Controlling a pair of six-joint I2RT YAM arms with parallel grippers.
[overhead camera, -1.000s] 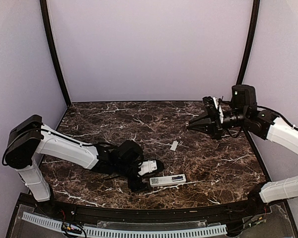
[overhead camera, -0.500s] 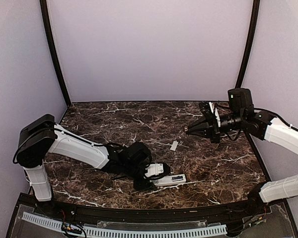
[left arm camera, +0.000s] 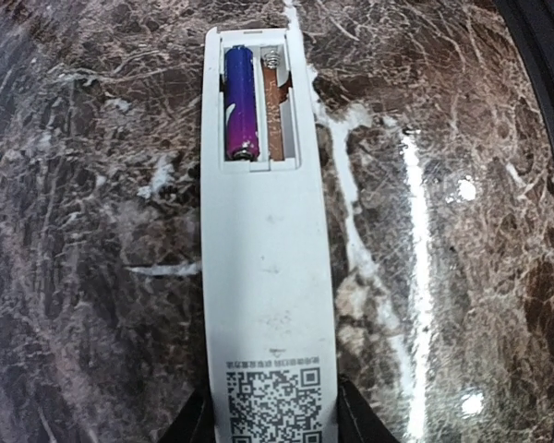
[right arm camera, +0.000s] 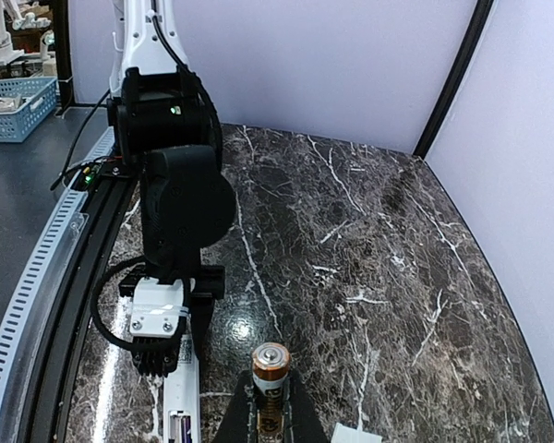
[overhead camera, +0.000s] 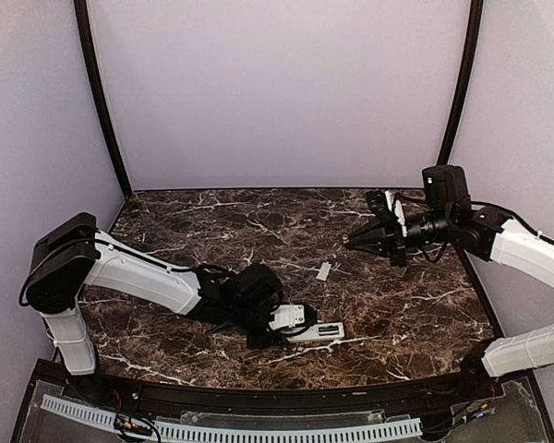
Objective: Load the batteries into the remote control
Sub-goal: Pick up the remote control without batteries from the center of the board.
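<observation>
At the front edge of the table [overhead camera: 415, 314] the remote control [overhead camera: 321, 332] lies back-up, its end clasped by the left gripper [overhead camera: 294, 323]. Only the left wrist view shows one purple battery [left arm camera: 241, 101] seated beside an empty slot [left arm camera: 275, 106], so the task looks roughly half done. Farther back, the right gripper [overhead camera: 351, 241] pinches the second battery [right arm camera: 270, 369].

We hold a copper-topped battery [right arm camera: 270, 367] upright at the bottom of our view, pinched between the fingers of our right gripper [right arm camera: 270, 415]. Beyond it, on the dark marble table [right arm camera: 369, 268], our left gripper [right arm camera: 156, 358] sits low at one end of the white remote control [right arm camera: 181, 395], whose open bay shows a purple battery [right arm camera: 182, 430]. A small white piece [right arm camera: 355, 434] lies just right of our fingers.
</observation>
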